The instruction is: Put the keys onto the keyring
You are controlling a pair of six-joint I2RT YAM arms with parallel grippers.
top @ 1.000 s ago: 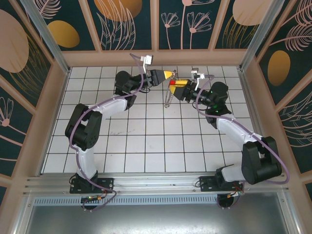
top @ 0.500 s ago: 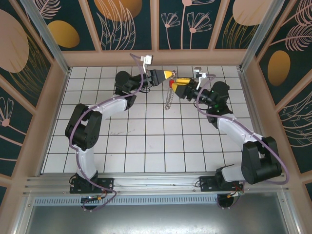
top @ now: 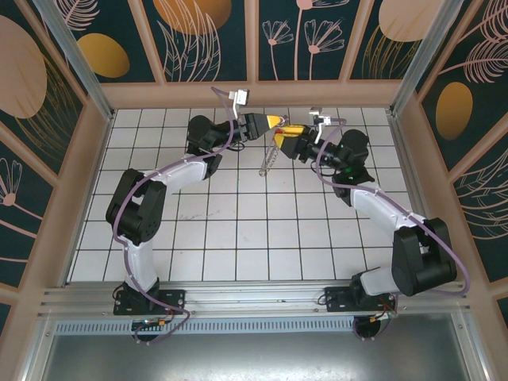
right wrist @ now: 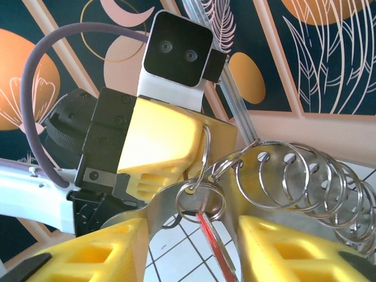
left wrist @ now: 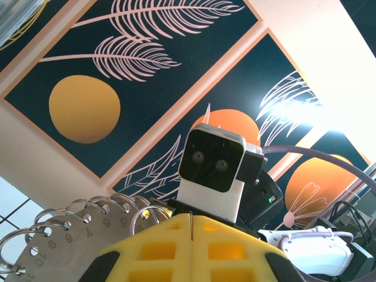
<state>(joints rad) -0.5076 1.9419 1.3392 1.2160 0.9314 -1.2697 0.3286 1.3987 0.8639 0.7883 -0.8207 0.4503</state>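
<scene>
Seen from above, the left arm reaches from its base across the white tiled bench [top: 238,238] toward the far middle, where the left tool [top: 272,121] is raised off the surface. Its yellow fingers are pressed together, with only a hairline seam between them in its own wrist view, and they pinch the edge of the keyring [left wrist: 56,255]. The keyring is in the air between the two tools, not lying on the bench. From above it is a thin pale strand drooping below the fingertips. Close up it is a flat grey metal piece with numbered holes along its rim, each carrying a silver wire loop, the loops fanned out side by side. The key [right wrist: 206,227] hangs from the keyring's rim on a small wire loop, seen edge-on as a thin red sliver. It dangles in the gap of the right tool [top: 287,136], whose yellow fingers stand partly apart, one on each side of the key, neither visibly touching it. The right tool meets the left nearly tip to tip, and the right arm runs back to its base at the near right.
</scene>
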